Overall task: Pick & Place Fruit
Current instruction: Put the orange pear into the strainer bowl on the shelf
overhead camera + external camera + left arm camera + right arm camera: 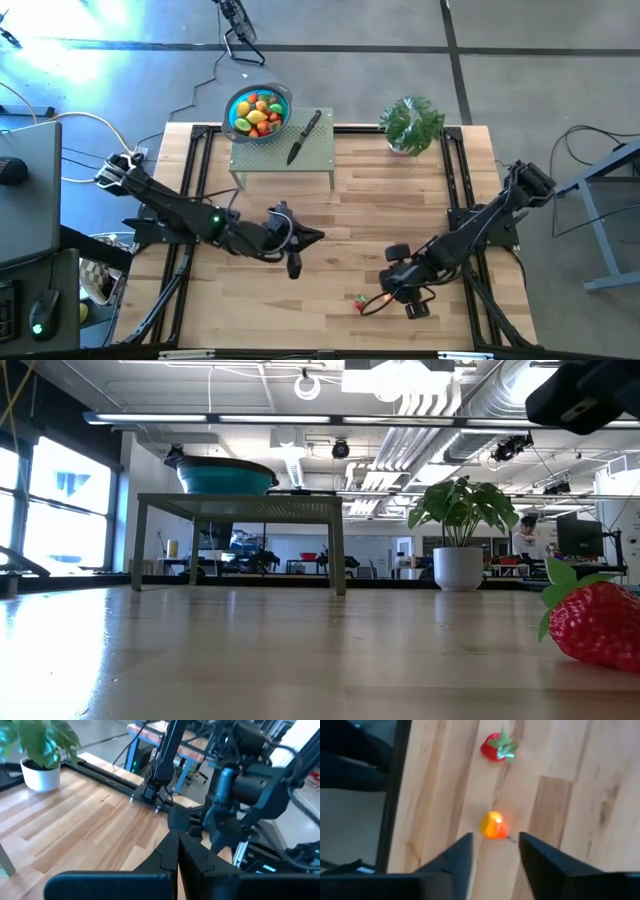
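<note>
A red strawberry (497, 747) and a small orange fruit (493, 825) lie on the wooden table near its front right. My right gripper (495, 847) hangs over them, open and tipped steeply down. The orange fruit sits just beyond the gap between the fingertips, untouched. In the high view the strawberry (357, 300) lies just left of that gripper (386, 291). It looms large at the right edge of the low view (595, 622). My left gripper (298, 242) hovers shut over the table's middle, holding nothing. A blue bowl (258, 112) of several fruits stands on a small green stand (283, 152).
A black-handled knife (305, 136) lies on the stand beside the bowl. A potted plant (411, 124) stands at the far right of the table. Black frame rails run along the table's left and right sides. Bare wood lies between the two arms.
</note>
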Robot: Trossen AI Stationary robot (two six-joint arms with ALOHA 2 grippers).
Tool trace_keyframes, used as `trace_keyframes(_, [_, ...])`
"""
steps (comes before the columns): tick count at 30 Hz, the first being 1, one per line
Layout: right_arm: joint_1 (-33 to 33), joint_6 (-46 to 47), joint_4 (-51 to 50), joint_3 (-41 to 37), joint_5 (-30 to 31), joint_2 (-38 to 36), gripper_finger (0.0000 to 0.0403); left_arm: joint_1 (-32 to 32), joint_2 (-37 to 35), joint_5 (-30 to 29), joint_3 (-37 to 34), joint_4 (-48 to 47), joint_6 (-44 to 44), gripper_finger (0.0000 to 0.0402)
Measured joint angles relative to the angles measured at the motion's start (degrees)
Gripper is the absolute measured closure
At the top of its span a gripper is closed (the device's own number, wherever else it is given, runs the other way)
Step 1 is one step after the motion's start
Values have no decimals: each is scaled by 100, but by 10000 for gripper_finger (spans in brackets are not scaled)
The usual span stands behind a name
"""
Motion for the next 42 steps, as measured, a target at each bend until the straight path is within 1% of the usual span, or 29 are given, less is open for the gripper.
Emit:
trace_keyframes(4, [137,-23,1,0,471,0,184,0,-258,-49,4,-153,96,401])
trace_keyframes(6, [233,-42,33,-25,781,0,152,0,-383,-135,4,-306,94,401])
trace_keyframes(8, [287,-96,123,-122,938,-4,127,0,-504,-140,4,-429,92,401])
trace_keyframes(11, [313,-105,248,-271,913,-4,109,0,-646,-151,4,-557,72,401])
trace_keyframes(14, [334,13,433,-403,838,-4,106,0,-762,-152,4,-622,80,401])
trace_keyframes(18, [334,25,686,-522,814,-4,113,0,-881,-166,4,-638,102,401])
trace_keyframes(26, [334,86,1289,-822,767,-4,116,0,-995,-176,4,-631,204,401])
trace_keyframes(35, [334,377,1797,-1188,856,-9,116,1,-1019,-256,2,-723,218,401])
trace_keyframes(42, [335,476,1995,-1239,944,44,116,0,-1019,-262,2,-713,334,401])
